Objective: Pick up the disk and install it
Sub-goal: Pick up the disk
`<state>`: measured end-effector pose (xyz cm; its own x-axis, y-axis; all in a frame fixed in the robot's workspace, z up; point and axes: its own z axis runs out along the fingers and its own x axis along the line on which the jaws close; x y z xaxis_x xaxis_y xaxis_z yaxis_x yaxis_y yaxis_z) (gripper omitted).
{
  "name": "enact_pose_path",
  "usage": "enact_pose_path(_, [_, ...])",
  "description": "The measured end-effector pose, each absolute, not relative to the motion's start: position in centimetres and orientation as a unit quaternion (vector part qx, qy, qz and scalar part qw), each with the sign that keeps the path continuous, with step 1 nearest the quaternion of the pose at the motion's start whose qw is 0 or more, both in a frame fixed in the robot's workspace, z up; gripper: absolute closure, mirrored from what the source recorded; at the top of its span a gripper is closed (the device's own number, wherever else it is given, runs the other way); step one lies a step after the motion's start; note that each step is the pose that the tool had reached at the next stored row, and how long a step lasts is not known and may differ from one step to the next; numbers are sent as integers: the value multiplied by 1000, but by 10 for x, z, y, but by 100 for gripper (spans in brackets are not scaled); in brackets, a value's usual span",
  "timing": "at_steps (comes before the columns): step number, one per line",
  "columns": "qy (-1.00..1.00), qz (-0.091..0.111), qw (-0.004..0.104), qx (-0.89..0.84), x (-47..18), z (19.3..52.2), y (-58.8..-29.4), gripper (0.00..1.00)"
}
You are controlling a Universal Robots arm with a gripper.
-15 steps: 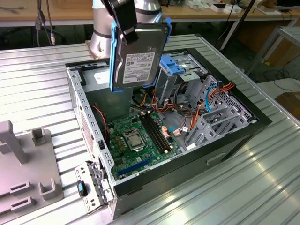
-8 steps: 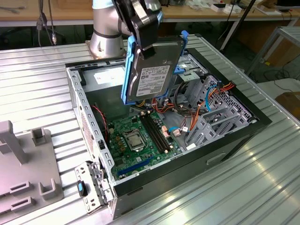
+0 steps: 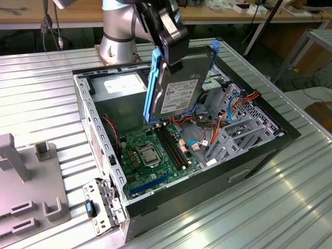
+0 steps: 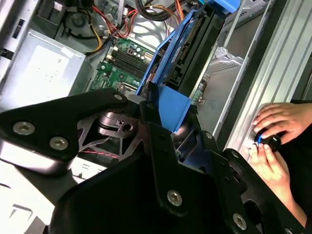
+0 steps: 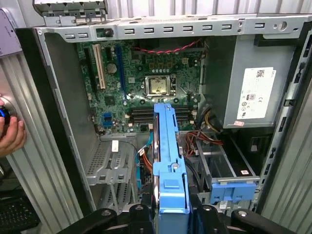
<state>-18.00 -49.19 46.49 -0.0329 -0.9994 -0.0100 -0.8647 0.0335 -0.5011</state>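
Observation:
The disk (image 3: 179,88), a grey metal drive in a bright blue carrier, hangs on edge and tilted above the middle of the open computer case (image 3: 290,136). My gripper (image 3: 174,51) is shut on its upper end. In the first wrist view the disk (image 5: 168,156) runs edge-on away from the gripper (image 5: 170,214), over the cables between the motherboard (image 5: 156,83) and the drive bay (image 5: 224,163). In the second wrist view the blue carrier (image 4: 180,53) stands out from the black gripper (image 4: 168,119).
A grey power supply box (image 5: 253,87) with a white label fills one corner of the case. A paler blue latch piece (image 5: 234,190) sits at the bay's end. A person's hands (image 4: 280,124) hold a round black knob beside the case. A grey fixture (image 3: 26,176) stands at the exterior view's left.

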Motion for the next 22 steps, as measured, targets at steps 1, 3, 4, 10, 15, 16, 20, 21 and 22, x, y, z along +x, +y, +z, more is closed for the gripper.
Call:
enact_pose_path(1, [695, -183, 184, -671, -179, 464, -499, 63])
enact_pose_path(3, [695, -184, 185, -670, -178, 462, -510, 63])
enact_pose_path(4, [695, -184, 185, -670, -175, 461, -511, 63])
enact_pose_path(10, [694, -184, 185, -671, -160, 458, -511, 63])
enact_pose_path(15, [694, -184, 185, -671, -160, 458, -511, 63])
enact_pose_path(16, [694, -184, 185, -671, -160, 458, -512, 63])
enact_pose_path(20, [694, -184, 185, -671, -160, 458, -512, 63])
enact_pose_path(21, [694, -184, 185, -671, -160, 458, -512, 63])
enact_pose_path(22, [694, -184, 185, -671, -160, 458, -512, 63])
